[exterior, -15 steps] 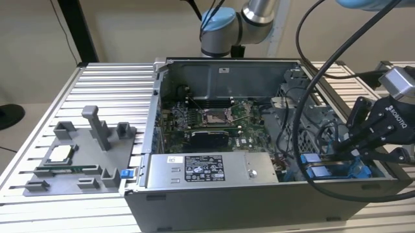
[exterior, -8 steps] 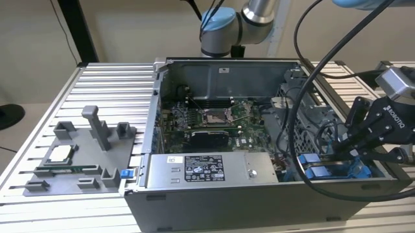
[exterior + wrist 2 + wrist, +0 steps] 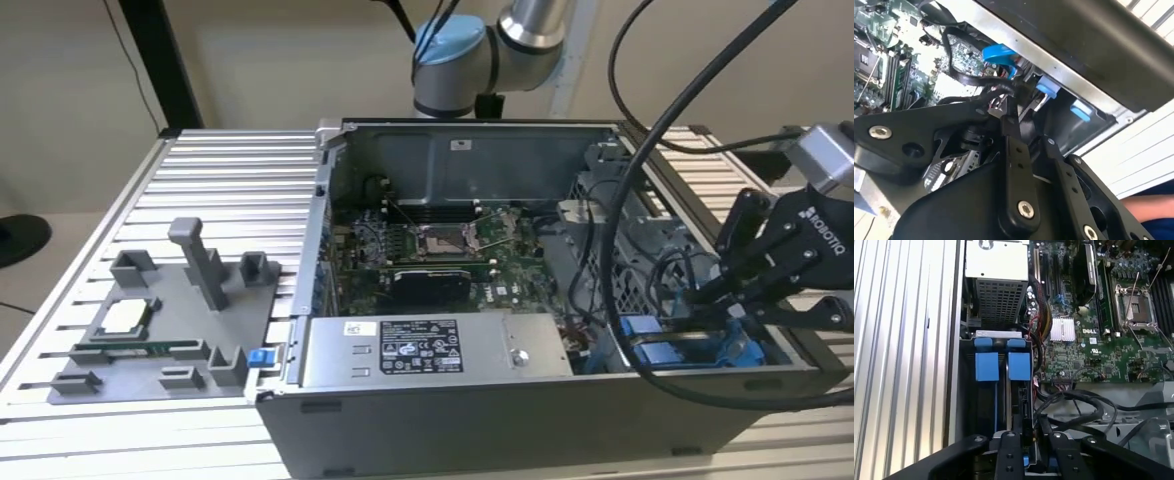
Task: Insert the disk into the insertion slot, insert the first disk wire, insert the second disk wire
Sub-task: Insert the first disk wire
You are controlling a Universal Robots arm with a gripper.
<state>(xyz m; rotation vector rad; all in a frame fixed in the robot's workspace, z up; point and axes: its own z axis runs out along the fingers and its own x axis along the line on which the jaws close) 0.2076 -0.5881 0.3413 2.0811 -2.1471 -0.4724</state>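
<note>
Aluminium bench (image 3: 214,170) carries open computer case (image 3: 534,420) | grey power-supply box (image 3: 400,350) bears printed labels | blue-framed disk (image 3: 988,366) sits in insertion slot (image 3: 966,400), just beside pincer (image 3: 1031,436) | pincer open beside black wire (image 3: 1028,422) at the slot's end.

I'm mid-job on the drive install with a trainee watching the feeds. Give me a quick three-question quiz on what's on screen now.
1. True or false: the gripper is over the CPU socket.
2. What lies on the table to the exterior view's left of the computer case? A) a grey fixture tray B) a keyboard C) a monitor
3. Fill in: the plastic tabs at the insertion slot are ___.
Key: 1 false, it is at the insertion slot, beside black cables; 2 A; 3 blue.
</note>
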